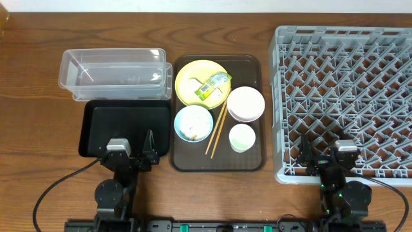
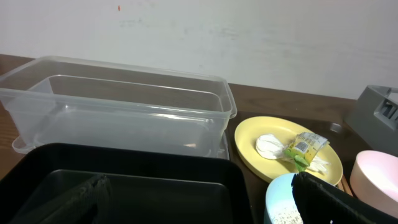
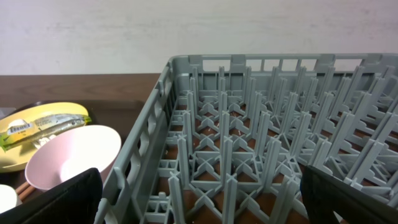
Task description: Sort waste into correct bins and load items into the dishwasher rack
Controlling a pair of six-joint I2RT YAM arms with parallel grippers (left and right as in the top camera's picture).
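Note:
A yellow plate on the brown serving tray holds a green-yellow wrapper and a white tissue. A light blue bowl holds rice scraps. A white bowl, a white cup and chopsticks lie beside it. The clear tub and black tray sit at the left. The grey rack stands at the right. My left gripper is open and empty over the black tray's near edge. My right gripper is open and empty over the rack's near edge.
The brown serving tray lies between the black tray and the rack. The clear tub's near edge overlaps the black tray's far edge. Bare wooden table shows at the left and front.

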